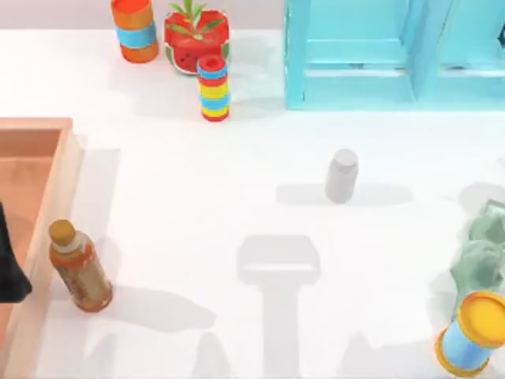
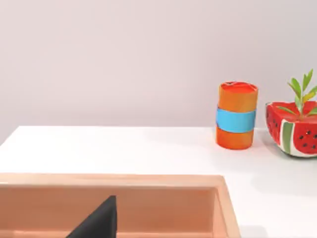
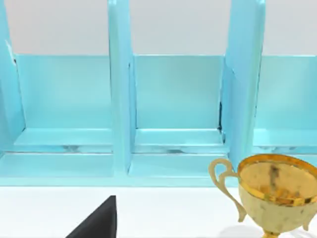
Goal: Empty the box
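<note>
Top view: left hand over box, grip state unclear; brown bottle beside box wall. Box prob stiff, heavy; grab by wall.

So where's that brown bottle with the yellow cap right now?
In the top view the brown bottle stands on the table's left side, just outside the wooden box, beside its right wall.

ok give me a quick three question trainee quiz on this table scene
1. True or false: the brown bottle stands inside the box.
2. Which stands nearest the watermelon planter? A) orange can with blue band B) grey bottle C) gold cup
3. What colour is the shelf unit?

Key: 1. False, it stands on the table just outside the box's wall. 2. A. 3. Turquoise.
</note>
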Tool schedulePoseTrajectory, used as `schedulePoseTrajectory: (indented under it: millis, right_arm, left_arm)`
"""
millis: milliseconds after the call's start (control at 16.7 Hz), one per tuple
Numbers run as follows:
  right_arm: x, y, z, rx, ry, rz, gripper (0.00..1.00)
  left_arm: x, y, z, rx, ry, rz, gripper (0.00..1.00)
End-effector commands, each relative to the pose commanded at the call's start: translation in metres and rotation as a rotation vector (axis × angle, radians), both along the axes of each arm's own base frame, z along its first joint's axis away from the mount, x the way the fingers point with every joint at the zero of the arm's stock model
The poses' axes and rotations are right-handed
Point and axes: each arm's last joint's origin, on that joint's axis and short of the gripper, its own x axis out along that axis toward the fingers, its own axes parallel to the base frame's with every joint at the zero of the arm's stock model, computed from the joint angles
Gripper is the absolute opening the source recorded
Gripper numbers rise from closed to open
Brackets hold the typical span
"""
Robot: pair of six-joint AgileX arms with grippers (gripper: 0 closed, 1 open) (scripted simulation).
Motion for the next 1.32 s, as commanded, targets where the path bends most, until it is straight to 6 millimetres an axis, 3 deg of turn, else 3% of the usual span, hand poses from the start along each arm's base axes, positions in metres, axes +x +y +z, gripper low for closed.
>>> schedulePoseTrajectory:
  millis: [240, 600, 900, 1320]
  right_arm:
    - [0.000, 0.000, 0.000, 0.000, 0.000, 0.000, 1.00]
    - [0.000, 0.000, 0.000, 0.000, 0.000, 0.000, 1.00]
    - [0.000, 0.000, 0.000, 0.000, 0.000, 0.000, 1.00]
    - [0.000, 0.000, 0.000, 0.000, 0.000, 0.000, 1.00]
  left_arm:
    - [0.000, 0.001, 0.005, 0.010, 0.033, 0.014, 1.00]
    - [0.015, 0.013, 0.050, 0.078, 0.379, 0.086, 1.00]
    - [0.065, 0.035, 0.072, 0.098, 0.909, 0.092, 1.00]
    - [0.134, 0.077, 0.075, 0.046, 1.435, 0.021, 1.00]
